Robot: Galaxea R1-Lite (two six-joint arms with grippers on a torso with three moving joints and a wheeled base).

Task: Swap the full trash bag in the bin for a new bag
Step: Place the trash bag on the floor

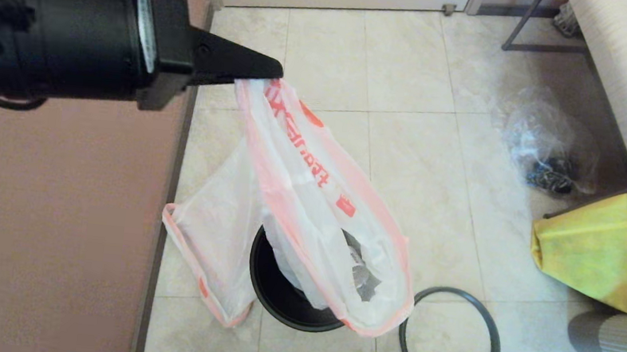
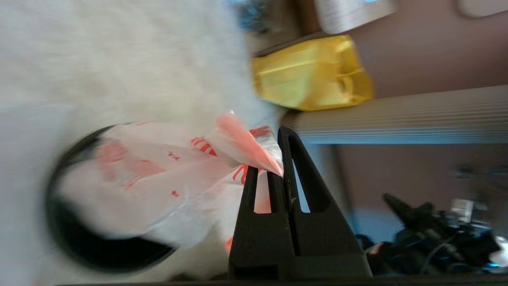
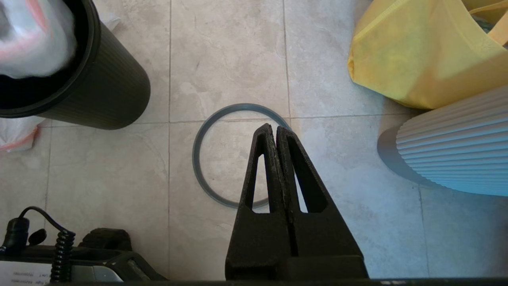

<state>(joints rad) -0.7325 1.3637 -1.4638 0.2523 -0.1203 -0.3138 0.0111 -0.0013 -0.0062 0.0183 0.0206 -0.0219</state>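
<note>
My left gripper (image 1: pixel 277 75) (image 2: pixel 278 157) is shut on the top of a white plastic bag (image 1: pixel 311 199) (image 2: pixel 158 178) with pink edging and red print. The bag hangs down to the small black bin (image 1: pixel 273 293) (image 2: pixel 79 254) (image 3: pixel 111 91) on the tiled floor, and its lower end dips into the bin's mouth. Another white bag with pink edging lies on the floor between the bin and the wall. Something dark shows through the held bag low down. The bin's thin dark-grey hoop (image 1: pixel 455 291) (image 3: pixel 194 155) lies flat on the floor beside it. My right gripper (image 3: pixel 274 129) hovers shut and empty above that hoop.
A big yellow bag (image 1: pixel 600 249) (image 3: pixel 416 59) and a ribbed white stand (image 1: pixel 625 344) (image 3: pixel 456 155) sit to the right. A clear plastic bag (image 1: pixel 546 146) with dark contents lies on the floor farther back. A pinkish wall (image 1: pixel 56 220) borders the left side.
</note>
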